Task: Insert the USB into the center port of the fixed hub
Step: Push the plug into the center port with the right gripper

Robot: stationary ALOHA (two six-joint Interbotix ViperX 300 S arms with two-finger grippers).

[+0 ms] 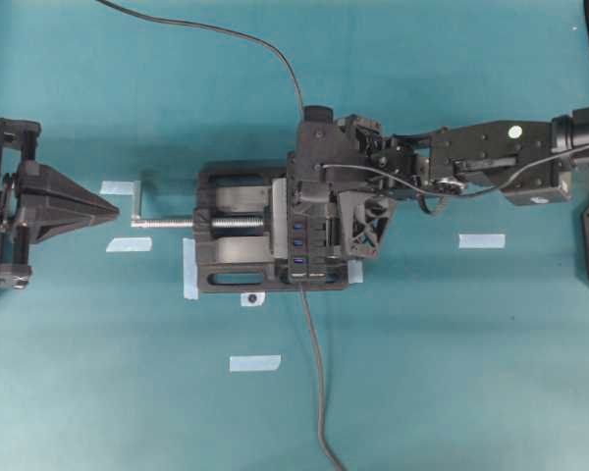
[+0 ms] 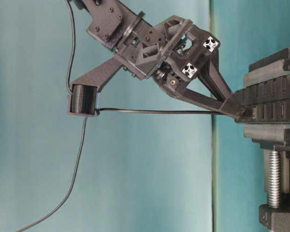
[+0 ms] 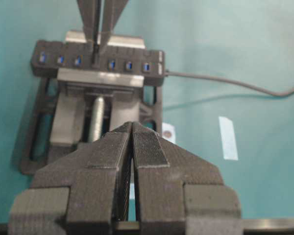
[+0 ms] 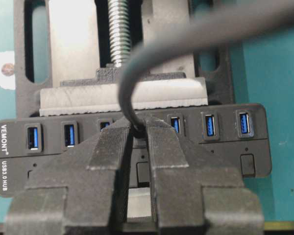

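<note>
The fixed hub (image 4: pixel 225 156) lies clamped in the vise, its row of blue ports facing up. My right gripper (image 4: pixel 138 128) is shut on the USB, whose plug is hidden between the fingertips. Its thin dark cable (image 4: pixel 125 88) curls up out of them. The fingertips press onto the hub exactly where the center port sits, with three ports showing on each side, so the port is covered. The left wrist view shows the same: right gripper (image 3: pixel 97 51) on the hub (image 3: pixel 132 55) at the middle. My left gripper (image 3: pixel 132 126) is shut and empty, well away from the vise (image 1: pixel 231 240).
The thicker grey cable (image 1: pixel 316 383) leaves the hub's end toward the table's front edge. The USB's thin cable (image 1: pixel 265 44) runs off the back. The vise's screw handle (image 1: pixel 162 223) points at my left gripper (image 1: pixel 103 209). Tape strips (image 1: pixel 481 240) lie on the teal mat.
</note>
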